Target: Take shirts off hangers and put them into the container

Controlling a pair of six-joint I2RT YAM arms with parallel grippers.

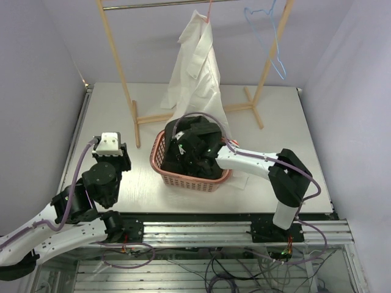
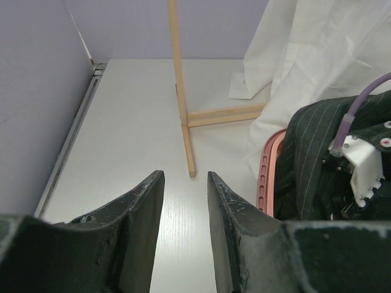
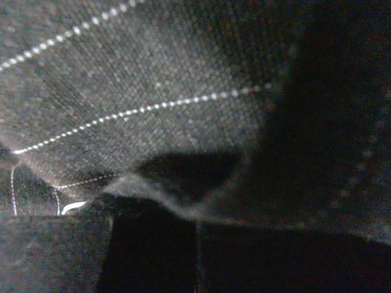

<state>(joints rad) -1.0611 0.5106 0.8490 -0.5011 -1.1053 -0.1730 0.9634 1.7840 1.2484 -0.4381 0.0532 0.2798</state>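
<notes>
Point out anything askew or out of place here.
The cream-white shirt hangs lopsided from the pink hanger, its hem pooling on the table behind the basket. The dark shirt bulges above the rim.

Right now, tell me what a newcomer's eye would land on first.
The cream-white shirt hangs from the rack at rear centre. In front, mid-table, the salmon basket bulges with the dark pinstriped shirt, the right arm reaching in. A light blue hanger hangs bare at upper right.

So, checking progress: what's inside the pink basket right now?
The dark pinstriped shirt fills the basket, with the right gripper sunk into it. The basket's floor and the gripper's fingertips are covered by fabric.
</notes>
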